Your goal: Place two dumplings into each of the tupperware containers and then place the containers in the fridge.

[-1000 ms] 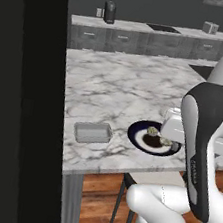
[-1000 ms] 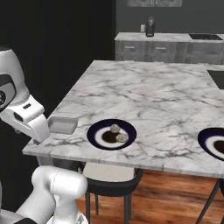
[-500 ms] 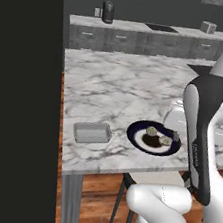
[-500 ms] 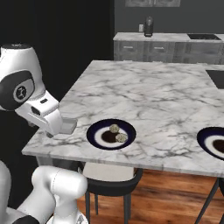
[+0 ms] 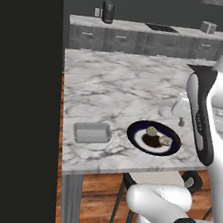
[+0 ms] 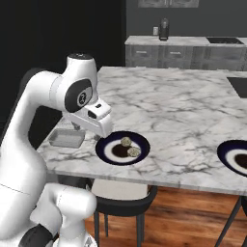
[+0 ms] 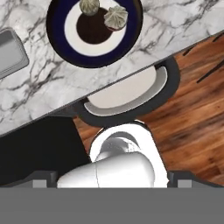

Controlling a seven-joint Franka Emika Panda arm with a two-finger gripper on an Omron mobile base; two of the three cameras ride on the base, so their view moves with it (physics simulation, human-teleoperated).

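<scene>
My arm has swung over the plate (image 5: 154, 138) since a second ago; both dumplings (image 7: 115, 16) remain unpicked, container (image 5: 92, 133) at nine o'clock empty, claw state undeterminable

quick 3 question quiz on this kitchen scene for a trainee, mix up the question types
1. True or false: the grey plastic container on the marble counter already has dumplings in it.
2. Multiple choice: how many dumplings sit on the near blue plate? A) none B) two C) four
3. Fill in: the dark sauce blob lies on the white centre of the ____.

Key
1. False. The container looks empty.
2. B. Two dumplings, side by side at the edge of the sauce.
3. Plate.
</scene>
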